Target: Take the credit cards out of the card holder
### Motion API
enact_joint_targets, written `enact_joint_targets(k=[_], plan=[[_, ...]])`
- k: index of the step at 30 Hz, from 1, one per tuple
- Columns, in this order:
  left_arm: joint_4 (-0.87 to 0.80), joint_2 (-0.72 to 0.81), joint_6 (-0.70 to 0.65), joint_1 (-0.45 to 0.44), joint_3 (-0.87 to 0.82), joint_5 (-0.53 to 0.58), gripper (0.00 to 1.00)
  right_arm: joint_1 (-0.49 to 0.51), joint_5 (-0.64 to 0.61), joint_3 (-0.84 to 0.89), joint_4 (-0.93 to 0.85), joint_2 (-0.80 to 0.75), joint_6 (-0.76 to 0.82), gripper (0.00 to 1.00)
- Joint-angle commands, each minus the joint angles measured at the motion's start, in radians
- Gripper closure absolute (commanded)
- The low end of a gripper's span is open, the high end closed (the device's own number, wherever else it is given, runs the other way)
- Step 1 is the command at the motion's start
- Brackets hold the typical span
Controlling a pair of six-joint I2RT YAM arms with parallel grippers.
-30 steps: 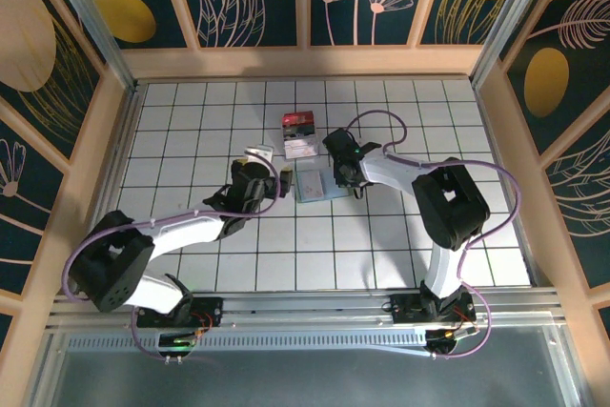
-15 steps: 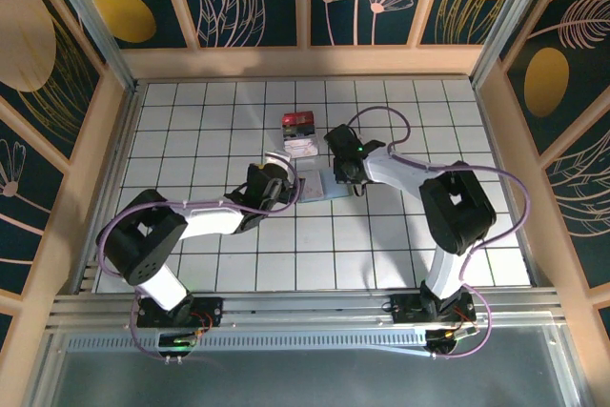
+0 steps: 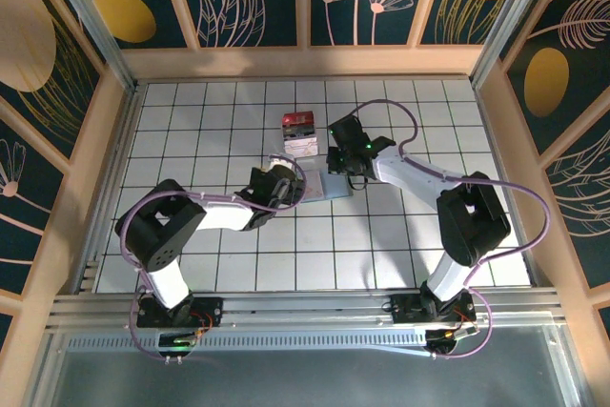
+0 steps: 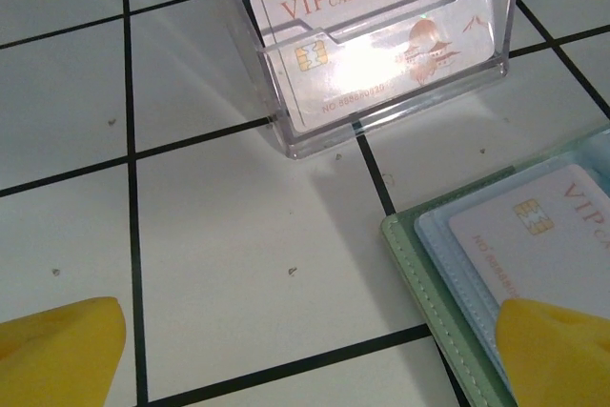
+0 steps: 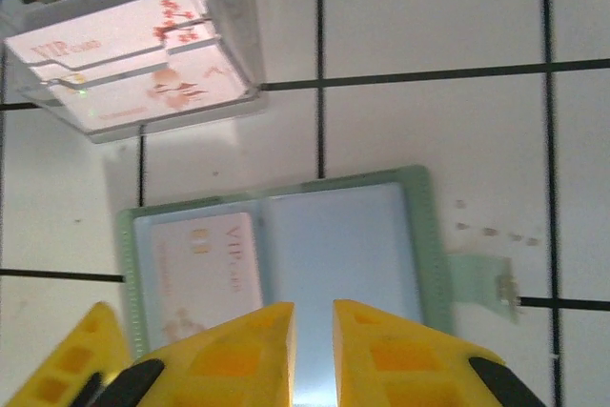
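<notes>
The card holder (image 5: 334, 235) lies open and flat on the tiles, green-edged with pale blue sleeves (image 3: 317, 187). A white-pink credit card (image 5: 205, 269) sits in its left pocket, and its corner is also in the left wrist view (image 4: 543, 226). My right gripper (image 5: 314, 355) hovers over the holder's middle, fingers (image 5: 229, 355) drawn close with a thin slit between them; I cannot tell whether they pinch a sleeve. My left gripper (image 4: 305, 359) is open wide just left of the holder (image 4: 429, 254), its right fingertip (image 4: 558, 350) over the holder's near corner.
A clear plastic box (image 4: 381, 45) with white VIP cards stands just beyond the holder (image 5: 133, 54). In the box's back tier are red cards (image 3: 298, 123). The holder's clasp tab (image 5: 486, 278) sticks out to the right. Wooden walls (image 3: 114, 140) ring the tiled table.
My left arm has swung right, bringing its open gripper up to the holder's left edge. The right gripper's fingers have drawn closer together over the holder.
</notes>
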State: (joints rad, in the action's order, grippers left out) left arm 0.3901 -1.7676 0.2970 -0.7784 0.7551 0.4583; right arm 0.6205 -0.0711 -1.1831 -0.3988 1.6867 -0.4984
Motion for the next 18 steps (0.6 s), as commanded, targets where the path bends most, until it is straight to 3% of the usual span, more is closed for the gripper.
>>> enact_joint_targets(k=[1,18], plan=[[-0.019,-0.028,0.038,-0.001,0.032,0.026,0.01,-0.001,0.109,-0.012,0.059,0.036,-0.027,0.82],[-0.079,-0.047,0.054,0.001,0.026,0.040,0.01,-0.001,0.217,0.004,0.135,0.154,-0.055,0.82]])
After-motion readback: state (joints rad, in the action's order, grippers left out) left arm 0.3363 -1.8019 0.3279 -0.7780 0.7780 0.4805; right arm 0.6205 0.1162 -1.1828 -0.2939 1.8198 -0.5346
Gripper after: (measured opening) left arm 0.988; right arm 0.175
